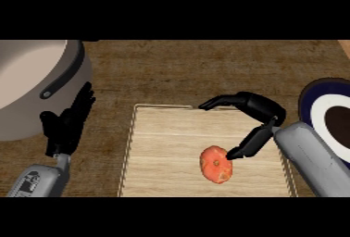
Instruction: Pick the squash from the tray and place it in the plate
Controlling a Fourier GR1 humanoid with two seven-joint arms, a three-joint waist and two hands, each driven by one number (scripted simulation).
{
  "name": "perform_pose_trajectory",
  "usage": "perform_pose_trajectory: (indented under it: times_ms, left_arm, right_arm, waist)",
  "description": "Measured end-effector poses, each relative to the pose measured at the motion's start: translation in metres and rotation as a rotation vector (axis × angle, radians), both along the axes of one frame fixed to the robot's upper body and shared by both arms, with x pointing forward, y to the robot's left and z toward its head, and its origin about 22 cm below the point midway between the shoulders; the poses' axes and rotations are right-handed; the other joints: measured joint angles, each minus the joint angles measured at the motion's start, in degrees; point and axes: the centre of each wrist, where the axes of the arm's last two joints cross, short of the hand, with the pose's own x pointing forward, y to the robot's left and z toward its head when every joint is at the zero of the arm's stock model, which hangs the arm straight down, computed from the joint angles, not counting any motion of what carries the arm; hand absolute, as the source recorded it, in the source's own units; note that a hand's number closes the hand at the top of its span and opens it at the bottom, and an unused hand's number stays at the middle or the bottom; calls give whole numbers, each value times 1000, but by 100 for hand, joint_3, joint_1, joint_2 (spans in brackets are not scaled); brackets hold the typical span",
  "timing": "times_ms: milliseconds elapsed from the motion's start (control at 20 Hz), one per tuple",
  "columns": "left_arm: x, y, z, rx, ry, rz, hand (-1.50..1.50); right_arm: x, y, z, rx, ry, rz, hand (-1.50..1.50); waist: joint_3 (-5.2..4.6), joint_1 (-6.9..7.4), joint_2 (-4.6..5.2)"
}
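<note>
An orange squash (215, 164) lies on the wooden tray (164, 139), towards its right half. My right hand (256, 113) hovers over the tray just above and right of the squash. Its fingers arch to the left and its thumb points down, the thumb tip next to the squash's upper right edge. Nothing is held in it. The plate (320, 109), dark blue with a white ring and dark centre, sits at the right edge, partly cut off and partly behind my right forearm. My left hand (67, 125) rests open at the left, fingers up.
A large grey pot (41, 83) with a dark rim fills the upper left corner, right behind my left hand. The tray stands on a brown wooden counter (205, 65).
</note>
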Motion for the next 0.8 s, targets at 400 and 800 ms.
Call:
perform_pose_trajectory:
  times_ms: [400,800]
  left_arm:
    - [7,20,2,-5,43,9,0]
    - [3,23,-2,-11,55,14,0]
  right_arm:
    - [18,-11,19,-247,-184,109,-150]
    - [22,5,32,-413,-275,189,-150]
  waist:
    - [-3,-72,-28]
    - [-8,-134,-60]
